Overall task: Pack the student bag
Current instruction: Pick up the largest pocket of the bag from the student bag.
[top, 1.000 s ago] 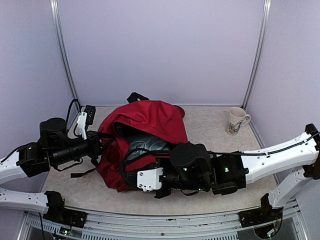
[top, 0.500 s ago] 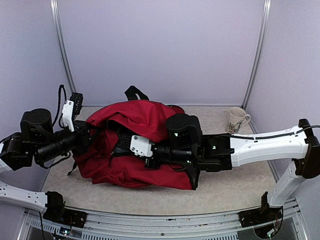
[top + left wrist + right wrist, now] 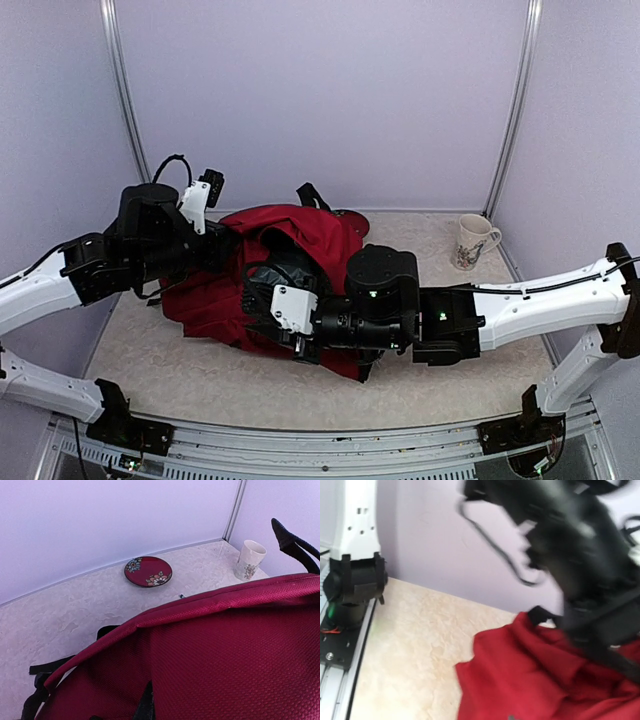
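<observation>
1. The red bag (image 3: 300, 235) lies lengthwise across the table's (image 3: 450, 370) left half.
2. Our left claw (image 3: 228, 252), pressed together, meets its left edge.
3. Our right claw (image 3: 285, 335) sits at its near edge; we cannot tell its spread.

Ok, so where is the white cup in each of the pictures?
Top external: the cup stands at the right, near the table's back corner.
Left wrist: the cup is at the upper right, beyond the bag's red edge.
Right wrist: not in it.
Shared landmark: the red student bag, seen in all three views.
</observation>
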